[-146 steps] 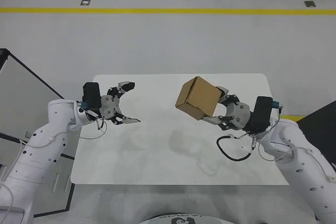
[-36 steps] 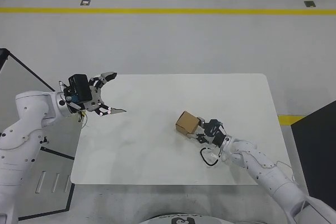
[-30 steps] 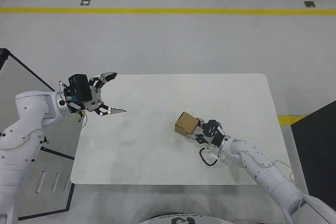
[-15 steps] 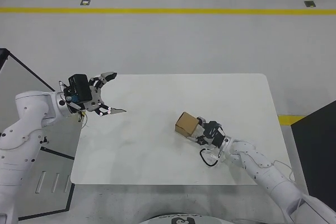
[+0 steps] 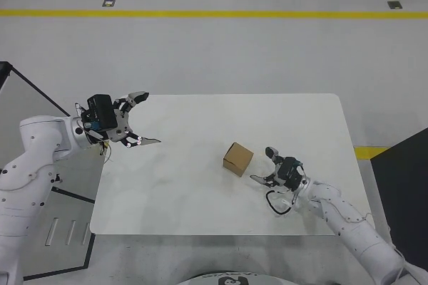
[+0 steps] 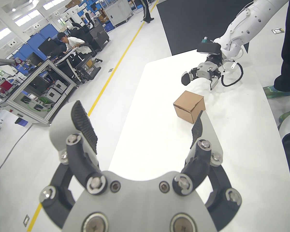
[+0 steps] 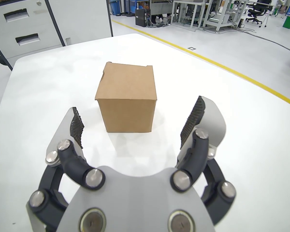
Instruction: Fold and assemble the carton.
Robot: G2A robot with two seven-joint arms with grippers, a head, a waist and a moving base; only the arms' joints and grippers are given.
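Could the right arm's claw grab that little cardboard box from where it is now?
Probably yes: the right gripper is open, facing the carton, with just bare table between them and nothing blocking.

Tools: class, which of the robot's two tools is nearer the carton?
The right tool, open just beside the carton without touching it. The left tool, open, is far off at the opposite edge of the table.

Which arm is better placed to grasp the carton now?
Probably the right arm: the right gripper, open, sits close beside the carton and faces it. The left gripper, also open, hangs over the table's opposite edge, far from it.
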